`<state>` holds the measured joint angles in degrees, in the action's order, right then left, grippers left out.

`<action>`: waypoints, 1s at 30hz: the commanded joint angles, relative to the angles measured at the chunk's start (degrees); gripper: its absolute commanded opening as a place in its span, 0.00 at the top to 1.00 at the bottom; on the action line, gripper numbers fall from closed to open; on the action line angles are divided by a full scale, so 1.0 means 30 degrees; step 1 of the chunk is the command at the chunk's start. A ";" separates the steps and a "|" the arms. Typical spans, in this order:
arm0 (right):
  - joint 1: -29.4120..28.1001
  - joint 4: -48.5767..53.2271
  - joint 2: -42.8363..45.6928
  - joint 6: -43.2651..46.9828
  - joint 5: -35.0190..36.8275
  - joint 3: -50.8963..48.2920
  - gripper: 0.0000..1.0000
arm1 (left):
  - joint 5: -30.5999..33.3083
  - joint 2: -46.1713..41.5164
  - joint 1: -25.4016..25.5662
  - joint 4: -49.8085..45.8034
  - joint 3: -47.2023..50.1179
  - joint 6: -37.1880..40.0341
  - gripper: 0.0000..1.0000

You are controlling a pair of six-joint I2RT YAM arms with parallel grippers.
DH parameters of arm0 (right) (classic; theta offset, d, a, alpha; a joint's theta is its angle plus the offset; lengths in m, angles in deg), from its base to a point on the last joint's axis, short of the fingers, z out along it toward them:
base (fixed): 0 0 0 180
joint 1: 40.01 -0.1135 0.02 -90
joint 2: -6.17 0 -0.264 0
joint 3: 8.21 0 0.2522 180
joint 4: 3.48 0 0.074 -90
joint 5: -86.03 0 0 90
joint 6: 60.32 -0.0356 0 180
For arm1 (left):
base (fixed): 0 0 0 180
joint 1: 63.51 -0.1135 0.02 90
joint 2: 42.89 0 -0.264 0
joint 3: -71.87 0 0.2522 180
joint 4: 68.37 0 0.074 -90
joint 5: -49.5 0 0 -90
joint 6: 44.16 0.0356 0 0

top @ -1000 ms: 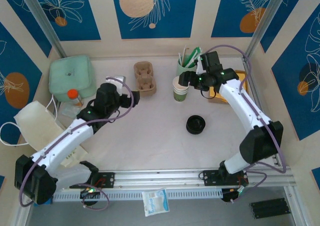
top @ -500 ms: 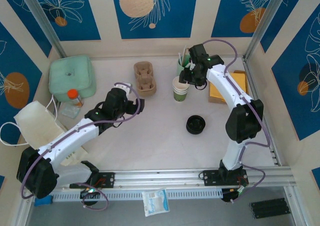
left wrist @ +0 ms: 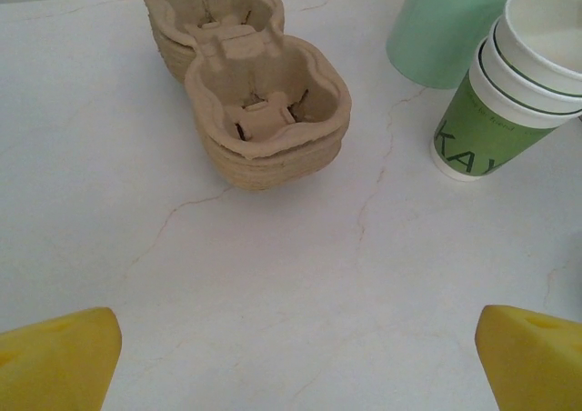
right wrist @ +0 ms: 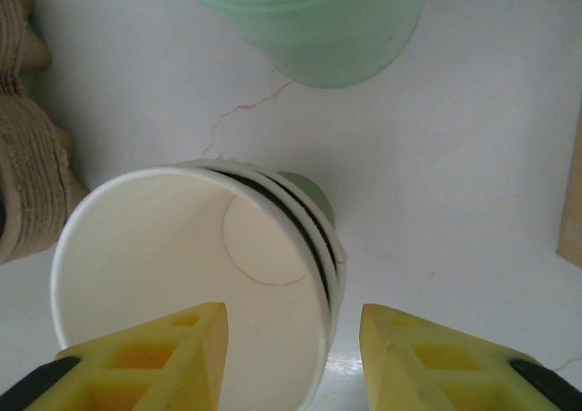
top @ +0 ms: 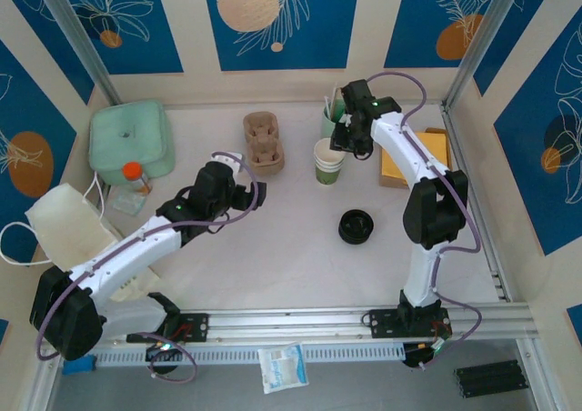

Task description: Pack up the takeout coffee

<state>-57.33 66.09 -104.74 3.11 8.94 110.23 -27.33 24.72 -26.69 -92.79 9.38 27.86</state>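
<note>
**Right gripper straddling cup rim**

Right gripper [right wrist: 291, 338]: jaws half-wide, one finger over the cup [right wrist: 164, 247] mouth, the other outside its wall; no pinch seen. Left gripper [left wrist: 291, 361] wide.

Risk: cups sit nested, so a rim pinch may crumple the wall or lift several.

Cup stands near carrier [top: 264, 141]; lid [top: 356, 225] well apart.

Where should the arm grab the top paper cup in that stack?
Pinch the top cup at its rim wall, from above. It stands upright and open, so one finger fits inside, one outside, as the right gripper straddles it.
</note>
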 commanded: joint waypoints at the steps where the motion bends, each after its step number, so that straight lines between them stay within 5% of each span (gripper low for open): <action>1: 0.0137 0.0079 -0.0232 -0.0066 -0.0108 0.0386 0.59 | 0.0006 -0.0327 0.0211 0.0702 0.0001 0.0023 0.00; 14: 0.0156 0.0042 -0.1003 0.0008 -0.0632 0.0839 0.69 | -0.0023 -0.0536 0.0276 0.1091 0.0277 0.0074 0.01; 30: -0.0203 0.0094 -0.1372 0.0121 -0.0900 0.1199 0.96 | 0.0151 -0.0712 0.0298 0.0732 -0.0037 0.0206 0.01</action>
<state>-57.57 65.57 -108.28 3.48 7.61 112.22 -27.33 23.91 -26.48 -90.71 9.86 27.88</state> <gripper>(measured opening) 0.054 0.994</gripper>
